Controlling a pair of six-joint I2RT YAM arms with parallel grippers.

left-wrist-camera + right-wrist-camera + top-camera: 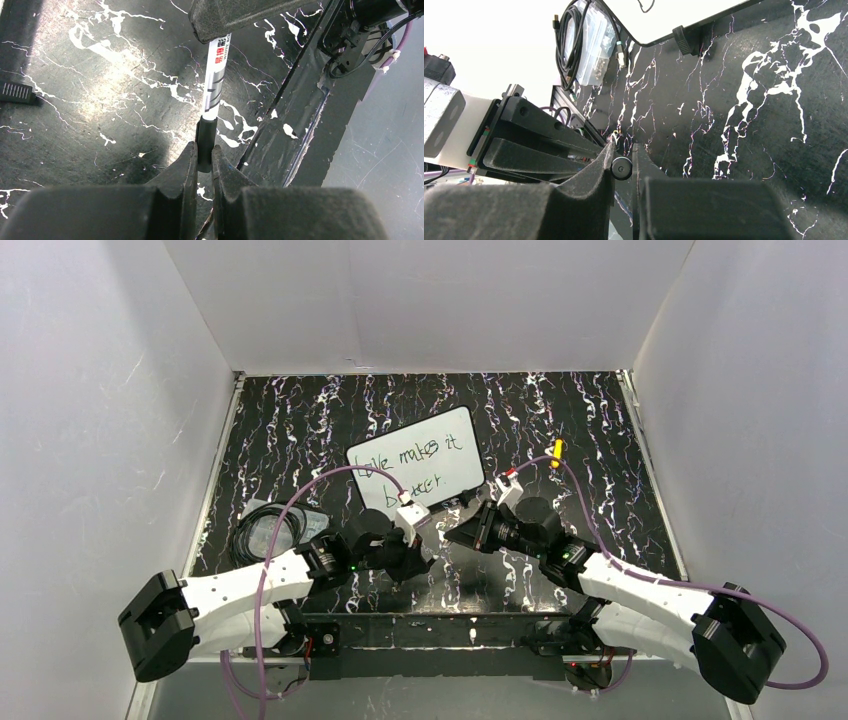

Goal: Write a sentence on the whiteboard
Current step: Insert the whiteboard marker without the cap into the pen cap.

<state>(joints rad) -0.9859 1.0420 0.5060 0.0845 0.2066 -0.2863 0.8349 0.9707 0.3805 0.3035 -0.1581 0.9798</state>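
Sharing one marker (215,75) — left gripper (203,154) clamped on its capped end, right gripper (623,159) closed round the other.

top: you look down from above-behind both arms, far, whole table (300,420) | left wrist: close, you face along the pen (215,85) past the left fingers (184,172) | right wrist: close, low, whiteboard (664,15) beyond the right fingers (591,180) | shared: pen in both wrist views, whiteboard with top

Your whiteboard (413,458) sits tilted mid-table, handwriting across it — left gripper (425,560) and right gripper (455,537) nose-to-nose on its near side, cable bundle (268,530) off left.
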